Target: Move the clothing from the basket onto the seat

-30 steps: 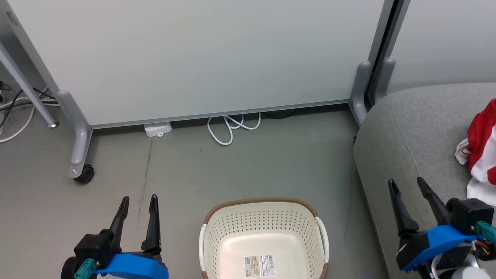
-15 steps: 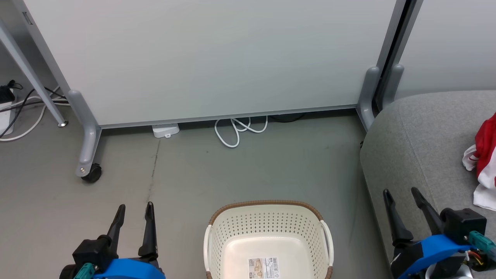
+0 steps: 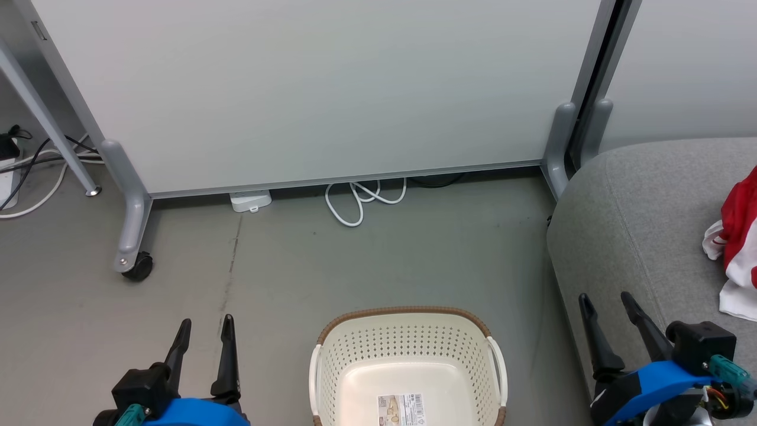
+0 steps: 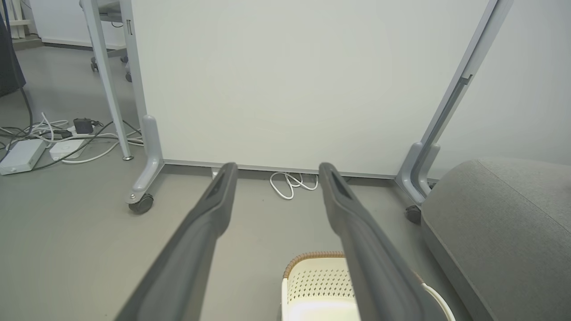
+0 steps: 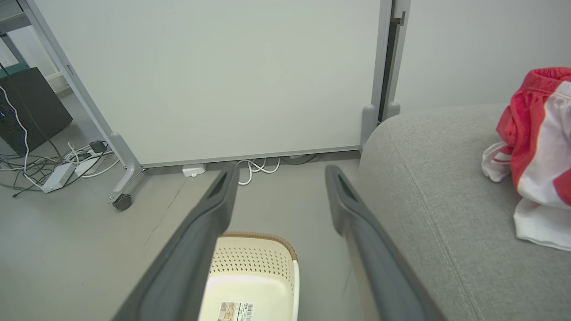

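Red-and-white clothing (image 3: 742,236) lies on the grey sofa (image 3: 627,219) at right; the laundry basket (image 3: 408,343) sits bottom centre. The left hand (image 3: 207,320) and right hand (image 3: 604,297) gape wide, empty.

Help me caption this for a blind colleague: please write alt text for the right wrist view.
Red and white clothing lies bunched on a grey sofa at the right. On the floor beside the sofa stands a cream basket, its visible inside bare but for a label. The right gripper rises in the foreground, open.
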You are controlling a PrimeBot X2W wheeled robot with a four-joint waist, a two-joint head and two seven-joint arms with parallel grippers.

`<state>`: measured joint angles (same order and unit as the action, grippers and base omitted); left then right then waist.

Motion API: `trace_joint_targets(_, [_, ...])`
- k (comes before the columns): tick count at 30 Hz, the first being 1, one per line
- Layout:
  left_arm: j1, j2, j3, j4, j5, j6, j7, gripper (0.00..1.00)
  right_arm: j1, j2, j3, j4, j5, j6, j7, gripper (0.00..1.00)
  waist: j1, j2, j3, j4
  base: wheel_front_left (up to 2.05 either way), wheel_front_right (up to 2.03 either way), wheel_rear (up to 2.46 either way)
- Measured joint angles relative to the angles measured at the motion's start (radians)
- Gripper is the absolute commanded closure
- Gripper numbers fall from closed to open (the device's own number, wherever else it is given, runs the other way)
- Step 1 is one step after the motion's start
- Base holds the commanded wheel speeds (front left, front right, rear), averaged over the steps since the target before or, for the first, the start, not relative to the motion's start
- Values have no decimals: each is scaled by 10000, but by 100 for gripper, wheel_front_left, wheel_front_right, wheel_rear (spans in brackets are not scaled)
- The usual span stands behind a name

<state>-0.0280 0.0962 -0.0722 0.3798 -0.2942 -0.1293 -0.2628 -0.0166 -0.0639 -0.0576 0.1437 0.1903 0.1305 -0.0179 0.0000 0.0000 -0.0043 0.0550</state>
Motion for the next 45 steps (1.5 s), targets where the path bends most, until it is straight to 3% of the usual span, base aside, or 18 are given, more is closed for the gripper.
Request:
trace_joint_targets(9, [-2, 21, -77, 94, -81, 0, 0, 0, -7, 17, 35, 73, 59, 0, -13, 0, 0, 0, -9, 13, 0, 0, 0])
trace_joint_targets(10, [10, 6, -82, 121, -105, 0, 4, 100, 2, 19, 36, 100, 59, 0, -12, 100, 0, 0, -12, 14, 0, 0, 0])
trace_joint_targets(17, [429, -115, -75, 667, -205, 0, 104, 100, 221, 58, 33, 757, 150, 0, 58, 100, 0, 0, -12, 9, 0, 0, 0])
trace_joint_targets(45, [215, -257, 566, 44, -4592, 0, 1342, 100, 32, 82, -155, 859, 4890, 0, 443, 100, 0, 0, 8, -118, 0, 0, 0])
